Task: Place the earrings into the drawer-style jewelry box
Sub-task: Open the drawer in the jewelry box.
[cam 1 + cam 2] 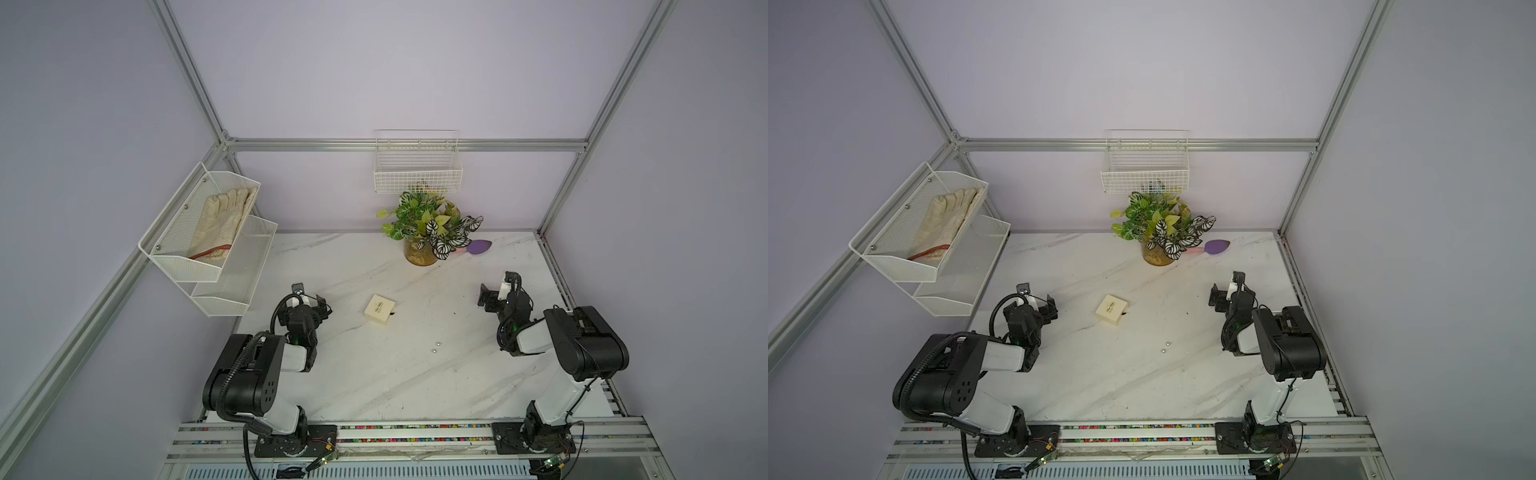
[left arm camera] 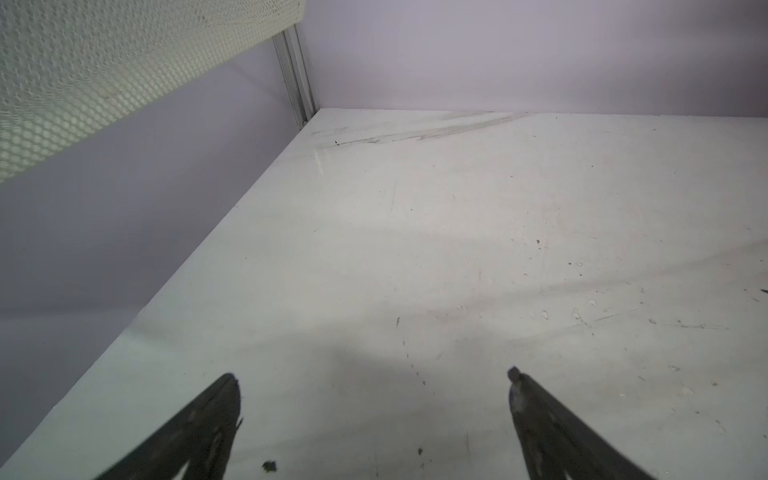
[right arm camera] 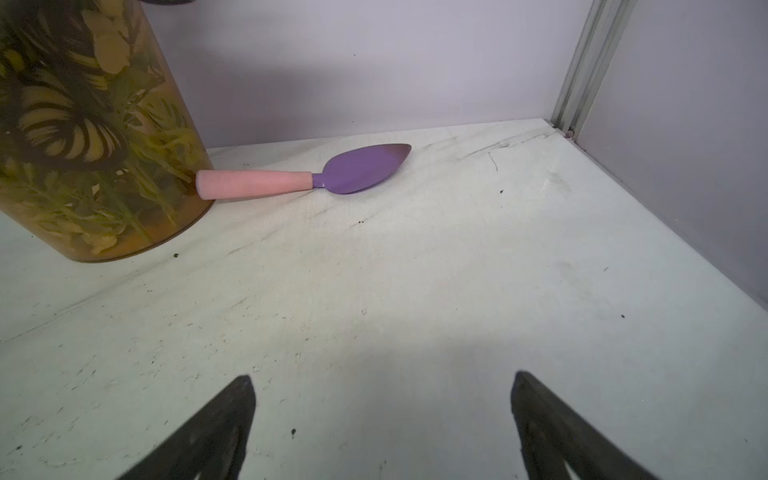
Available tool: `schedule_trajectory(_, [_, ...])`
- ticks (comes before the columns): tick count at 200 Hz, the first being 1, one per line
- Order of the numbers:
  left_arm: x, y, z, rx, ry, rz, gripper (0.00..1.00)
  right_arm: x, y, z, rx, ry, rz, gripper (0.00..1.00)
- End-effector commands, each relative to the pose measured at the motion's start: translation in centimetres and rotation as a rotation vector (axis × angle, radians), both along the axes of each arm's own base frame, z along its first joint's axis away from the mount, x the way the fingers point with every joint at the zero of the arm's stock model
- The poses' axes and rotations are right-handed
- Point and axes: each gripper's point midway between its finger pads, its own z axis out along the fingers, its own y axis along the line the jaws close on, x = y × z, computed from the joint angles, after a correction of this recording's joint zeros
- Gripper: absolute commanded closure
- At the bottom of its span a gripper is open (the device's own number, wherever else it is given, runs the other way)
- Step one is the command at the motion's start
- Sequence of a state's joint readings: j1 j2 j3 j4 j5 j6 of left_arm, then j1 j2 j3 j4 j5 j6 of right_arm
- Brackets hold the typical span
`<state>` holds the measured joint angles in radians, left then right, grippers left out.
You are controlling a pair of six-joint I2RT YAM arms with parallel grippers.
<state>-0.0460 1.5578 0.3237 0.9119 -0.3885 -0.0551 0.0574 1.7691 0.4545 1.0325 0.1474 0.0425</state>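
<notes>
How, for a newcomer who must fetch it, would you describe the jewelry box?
Find the marble table. Near its middle, in front of the potted plant, lies the jewelry box. It is the only flat cream square, unlike the two tiny silvery earrings nearby.

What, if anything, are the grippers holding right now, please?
Nothing: the left gripper and right gripper are open and empty; the earrings lie on the table.

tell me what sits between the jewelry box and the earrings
Nothing: only bare marble tabletop separates the jewelry box from the earrings. Both top views show this; neither wrist view catches that stretch.
</notes>
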Motion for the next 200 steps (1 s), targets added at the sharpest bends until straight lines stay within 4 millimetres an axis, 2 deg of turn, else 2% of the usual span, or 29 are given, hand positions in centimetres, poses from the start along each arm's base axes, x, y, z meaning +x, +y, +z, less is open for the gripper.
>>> schedule_trajectory(1, [1.6, 0.2, 2.3, 0.014, -0.079, -0.003, 0.0, 0.6, -0.1, 1.4, -0.012, -0.062, 0.006, 0.03])
schedule_trajectory(130, [1.5, -0.2, 2.6, 0.021, -0.091, -0.028, 0.0, 0.6, -0.1, 1.6, -0.015, -0.069, 0.006, 0.03])
schedule_trajectory(148, [0.6, -1.1, 4.1, 0.048, -0.137, -0.066, 0.0, 0.2, 0.2, 2.8, -0.017, -0.093, 0.025, 0.03])
schedule_trajectory(163, [-0.6, -1.0, 5.4, 0.076, -0.156, -0.025, 0.0, -0.2, 0.3, 4.2, -0.013, -0.097, 0.032, 0.03])
schedule_trajectory(165, [-0.8, -1.1, 6.4, 0.077, -0.179, -0.021, 0.0, -0.3, 0.3, 4.4, -0.011, -0.099, 0.032, 0.03])
schedule_trajectory(177, [-1.5, -1.4, 7.7, 0.081, -0.182, -0.007, 0.0, -0.6, 0.4, 5.4, 0.004, -0.093, 0.034, 0.03])
schedule_trajectory(200, [-2.1, -1.7, 9.6, -0.052, -0.195, 0.023, 0.0, -1.1, 1.0, 7.9, 0.053, -0.119, 0.06, 0.03])
